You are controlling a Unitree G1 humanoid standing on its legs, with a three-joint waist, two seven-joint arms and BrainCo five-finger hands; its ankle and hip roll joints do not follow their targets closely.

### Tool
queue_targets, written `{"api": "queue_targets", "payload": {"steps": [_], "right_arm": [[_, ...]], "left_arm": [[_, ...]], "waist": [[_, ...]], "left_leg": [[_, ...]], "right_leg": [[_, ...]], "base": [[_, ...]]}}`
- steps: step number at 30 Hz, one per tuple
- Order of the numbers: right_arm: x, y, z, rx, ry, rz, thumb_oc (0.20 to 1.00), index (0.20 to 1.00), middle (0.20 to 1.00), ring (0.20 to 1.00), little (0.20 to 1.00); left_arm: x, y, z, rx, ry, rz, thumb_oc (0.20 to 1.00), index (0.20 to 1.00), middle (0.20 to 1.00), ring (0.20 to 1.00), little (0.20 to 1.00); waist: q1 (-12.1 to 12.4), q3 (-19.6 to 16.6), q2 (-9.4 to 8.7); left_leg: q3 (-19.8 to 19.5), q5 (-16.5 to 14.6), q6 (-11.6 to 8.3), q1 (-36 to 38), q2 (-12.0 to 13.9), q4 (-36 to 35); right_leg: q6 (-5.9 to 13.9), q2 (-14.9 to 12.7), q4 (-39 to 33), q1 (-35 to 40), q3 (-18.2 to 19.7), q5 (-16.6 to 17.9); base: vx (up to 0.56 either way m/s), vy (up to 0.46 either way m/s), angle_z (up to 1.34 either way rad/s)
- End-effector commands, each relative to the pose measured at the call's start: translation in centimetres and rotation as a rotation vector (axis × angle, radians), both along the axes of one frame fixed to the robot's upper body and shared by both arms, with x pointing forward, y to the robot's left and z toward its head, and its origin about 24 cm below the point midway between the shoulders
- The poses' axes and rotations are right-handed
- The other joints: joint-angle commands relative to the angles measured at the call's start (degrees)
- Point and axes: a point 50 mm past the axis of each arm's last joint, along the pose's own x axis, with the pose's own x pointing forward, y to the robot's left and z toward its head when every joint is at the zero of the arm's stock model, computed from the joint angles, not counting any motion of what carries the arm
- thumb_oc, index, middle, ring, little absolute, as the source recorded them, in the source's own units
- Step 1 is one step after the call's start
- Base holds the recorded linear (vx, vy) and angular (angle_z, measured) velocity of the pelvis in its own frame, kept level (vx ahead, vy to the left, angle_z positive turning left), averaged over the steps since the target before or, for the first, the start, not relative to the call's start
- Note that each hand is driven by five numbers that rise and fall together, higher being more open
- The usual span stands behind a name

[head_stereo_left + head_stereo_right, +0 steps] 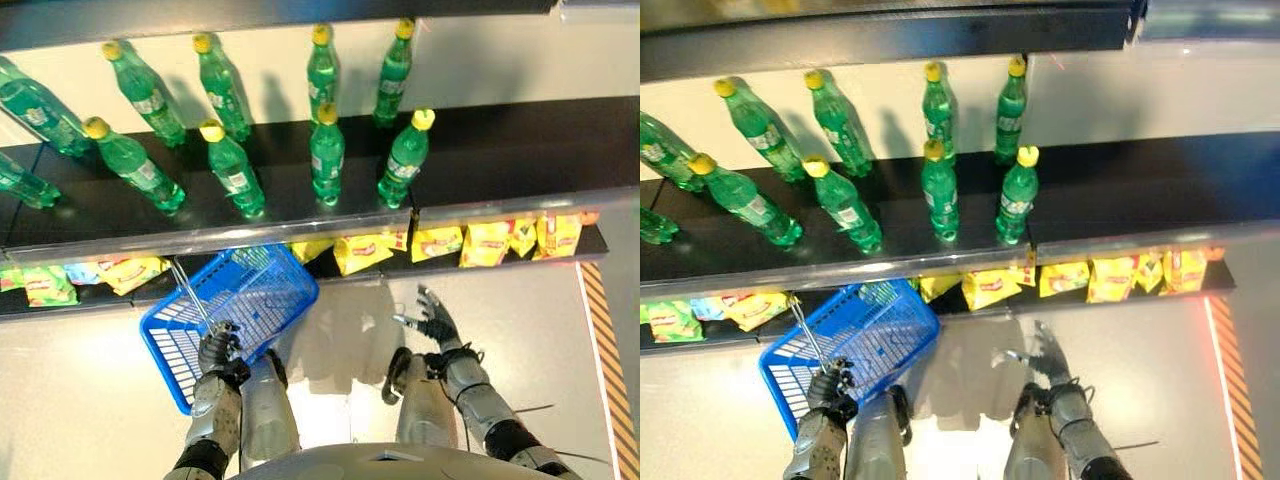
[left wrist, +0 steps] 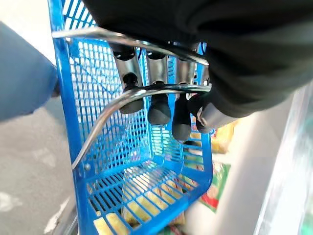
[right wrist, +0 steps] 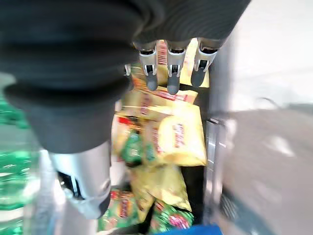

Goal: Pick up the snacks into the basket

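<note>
1. Holding the blue basket [image 1: 235, 305] by its metal handle [image 2: 128, 95], the left hand [image 1: 218, 350] has its fingers [image 2: 159, 105] curled round the wire; the basket hangs tilted, open mouth turned up toward the robot, probably so packets can be dropped straight in.
2. Right hand [image 1: 432, 320] hovers at 3 o'clock of the basket, fingers spread and empty, just short of the lower shelf's edge. In its wrist view the fingertips [image 3: 168, 81] point at a yellow snack packet [image 3: 178, 139] without touching it. Judged: lined up for a first grab.
3. Snacks [image 1: 470, 240] lie in a row on the lower shelf [image 1: 595, 242], yellow packets mostly, some green-and-red ones [image 1: 45, 285] at the far 9 o'clock end.
4. Green bottles [image 1: 325, 155] stand on the upper shelf [image 1: 520, 150], at 12 o'clock of the snacks; not task items.
5. Hard to make out: the upper shelf's lip cuts off the packets' tops; the basket hides packets behind it. Yellow shows through the mesh floor in the left wrist view; cannot tell whether it lies inside or beyond.
</note>
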Motion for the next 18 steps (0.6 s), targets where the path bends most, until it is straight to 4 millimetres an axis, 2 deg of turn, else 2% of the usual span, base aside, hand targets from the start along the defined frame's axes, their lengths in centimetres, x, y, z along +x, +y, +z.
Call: {"api": "queue_targets", "payload": {"steps": [1,5,6,7,8,9,10,12,18], "right_arm": [[1.7,0.1,4.2,-0.03,-0.246,0.014,1.0,1.0,1.0,1.0,1.0],[2.6,-0.5,7.5,-0.045,-0.414,-0.043,1.0,1.0,1.0,1.0,1.0],[2.8,-0.9,9.7,-0.025,-0.526,-0.085,1.0,1.0,1.0,1.0,1.0],[2.8,-0.9,9.7,-0.026,-0.525,-0.086,1.0,1.0,1.0,1.0,1.0],[3.0,-1.4,12.0,-0.017,-0.641,-0.132,1.0,1.0,1.0,1.0,1.0],[3.1,-1.6,12.9,-0.013,-0.685,-0.153,1.0,1.0,1.0,1.0,1.0],[3.1,-1.6,12.9,-0.013,-0.685,-0.153,1.0,1.0,1.0,1.0,1.0],[3.5,-1.9,14.6,0.0,-0.763,-0.196,1.0,1.0,1.0,1.0,1.0],[5.4,-1.8,17.5,0.01,-0.869,-0.216,1.0,1.0,1.0,1.0,1.0]], "left_arm": [[0.1,0.2,1.4,0.048,-0.092,0.017,0.2,0.2,0.2,0.2,0.2],[0.0,0.0,1.3,0.025,-0.089,0.054,0.2,0.2,0.2,0.2,0.2],[-0.1,0.0,1.2,0.021,-0.087,0.065,0.2,0.2,0.2,0.2,0.2],[-0.1,0.0,1.2,0.021,-0.087,0.064,0.2,0.2,0.2,0.2,0.2],[-0.2,0.0,1.2,0.021,-0.085,0.07,0.2,0.2,0.2,0.2,0.2],[-0.2,-0.1,1.2,0.019,-0.083,0.071,0.2,0.2,0.2,0.2,0.2],[-0.2,-0.1,1.2,0.019,-0.083,0.07,0.2,0.2,0.2,0.2,0.2],[-0.2,-0.2,1.2,0.018,-0.084,0.071,0.2,0.2,0.2,0.2,0.2],[-0.3,0.0,1.1,0.02,-0.08,0.065,0.2,0.2,0.2,0.2,0.2]], "waist": [[-0.71,-0.46,-0.27],[-0.75,-0.36,-0.03],[-0.77,-0.37,0.19],[-0.76,-0.41,0.2],[-0.74,-0.6,0.41],[-0.74,-0.66,0.52],[-0.74,-0.67,0.53],[-0.58,-0.8,0.74],[0.51,-1.42,0.72]], "left_leg": [[1.28,-0.33,3.82,-5.88,-1.15,6.05],[0.6,-1.6,4.13,-8.91,-0.43,9.05],[0.4,-2.04,4.27,-9.8,-0.2,9.95],[0.39,-2.06,4.27,-9.87,-0.19,9.99],[-0.06,-2.38,4.45,-10.69,-0.23,10.59],[-0.2,-2.49,4.51,-10.91,-0.21,10.85],[-0.22,-2.5,4.51,-10.95,-0.21,10.88],[-0.3,-2.47,4.54,-11.04,-0.22,10.79],[-0.4,-2.28,4.44,-10.61,-0.38,10.13]], "right_leg": [[0.5,1.0,3.19,0.73,-1.17,-3.17],[0.24,0.65,6.13,-2.71,-0.6,-4.56],[0.19,0.32,7.08,-3.63,-0.66,-5.01],[0.19,0.32,7.11,-3.68,-0.65,-5.02],[0.13,-0.04,7.72,-4.31,-0.73,-5.61],[0.13,-0.18,8.06,-4.52,-0.73,-5.73],[0.13,-0.18,8.09,-4.54,-0.74,-5.74],[0.23,-0.34,8.08,-4.45,-0.92,-5.94],[0.25,-0.7,7.76,-3.48,-1.8,-6.35]], "base": [[-0.04,-0.006,-0.05],[0.0,0.0,0.0],[0.0,0.0,0.0],[0.0,0.0,0.0],[0.0,0.0,0.0],[0.0,0.0,0.0],[0.0,0.0,0.0],[0.0,0.0,0.0],[0.04,-0.01,0.04]]}}
